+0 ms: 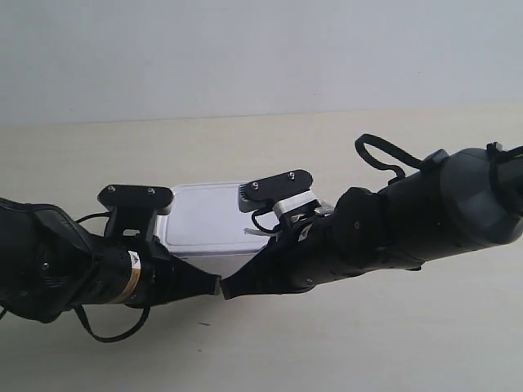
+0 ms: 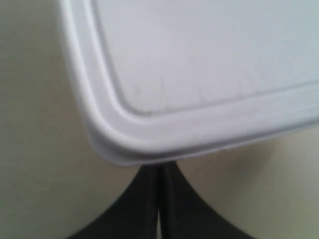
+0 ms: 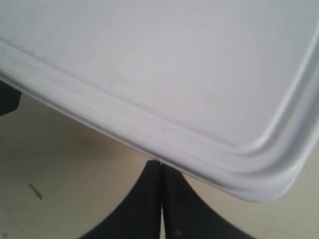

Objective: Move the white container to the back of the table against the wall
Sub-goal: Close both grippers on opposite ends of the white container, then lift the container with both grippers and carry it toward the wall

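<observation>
Pale cream wood-grain desk fills the foreground, bare but for a few tiny dark specks. Across it come two black arms, the arm at the exterior view's left and the arm at the exterior view's right, and their tips meet almost nose to nose at the near side of the white container.

Each wrist view shows the same thing. The left end effector has its fingers pressed together with only a thin seam between them and nothing held. The right end effector is likewise closed on nothing. Both tips disappear under the overhang of the lid, so contact with the box wall looks likely but cannot be confirmed.

The container sits flat in the middle of the desk, well apart from the plain grey-blue wall, with open desk between them, so the push looks barely begun.

The risk lies in that narrow contact. With both tips so close together, uneven pressure from one arm could spin the box rather than slide it straight. A tip riding up under the rim could pry the lid or tip the box.
</observation>
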`<state>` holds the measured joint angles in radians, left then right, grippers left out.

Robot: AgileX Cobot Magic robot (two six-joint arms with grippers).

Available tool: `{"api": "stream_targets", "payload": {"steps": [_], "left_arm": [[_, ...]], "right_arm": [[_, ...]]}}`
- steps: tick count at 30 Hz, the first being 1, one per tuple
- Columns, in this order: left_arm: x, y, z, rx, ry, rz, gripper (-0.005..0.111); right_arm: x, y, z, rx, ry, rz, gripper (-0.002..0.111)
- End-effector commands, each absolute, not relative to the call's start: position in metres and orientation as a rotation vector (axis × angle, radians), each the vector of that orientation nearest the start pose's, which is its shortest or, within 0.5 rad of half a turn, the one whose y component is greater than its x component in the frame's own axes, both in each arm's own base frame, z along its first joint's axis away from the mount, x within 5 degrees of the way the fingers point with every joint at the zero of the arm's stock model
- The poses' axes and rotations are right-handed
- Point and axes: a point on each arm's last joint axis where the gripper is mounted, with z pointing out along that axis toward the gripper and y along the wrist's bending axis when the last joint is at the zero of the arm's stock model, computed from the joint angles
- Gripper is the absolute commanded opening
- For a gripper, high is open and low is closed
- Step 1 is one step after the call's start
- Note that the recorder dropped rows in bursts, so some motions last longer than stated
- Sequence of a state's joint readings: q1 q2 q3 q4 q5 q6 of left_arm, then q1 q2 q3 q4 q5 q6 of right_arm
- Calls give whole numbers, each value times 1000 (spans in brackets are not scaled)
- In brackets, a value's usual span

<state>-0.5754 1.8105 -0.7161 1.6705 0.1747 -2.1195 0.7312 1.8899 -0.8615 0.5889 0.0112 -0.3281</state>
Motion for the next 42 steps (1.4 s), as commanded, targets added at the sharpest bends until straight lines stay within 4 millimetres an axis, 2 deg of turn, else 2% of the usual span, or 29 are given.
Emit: {"api": "stream_targets", "payload": {"steps": [1,12,20,25,34,42], "left_arm": [[277,-159,118,77,2506,-171,0],[295,-158,117,67,2444,-63,0],[309,-132,117,-26,2455,-58,0],[316,-120,118,-54,2453,-56,0],[311,-139,116,31,2547,-327,0],[313,-137,117,6,2537,-300,0]], "right_arm": [[260,234,115,-619,2476,394,0],[279,250,106,-634,2468,398,0],[298,229,104,-546,2498,372,0],[303,223,104,-534,2506,362,0],[309,231,113,-573,2504,397,0],[312,231,115,-563,2478,387,0]]}}
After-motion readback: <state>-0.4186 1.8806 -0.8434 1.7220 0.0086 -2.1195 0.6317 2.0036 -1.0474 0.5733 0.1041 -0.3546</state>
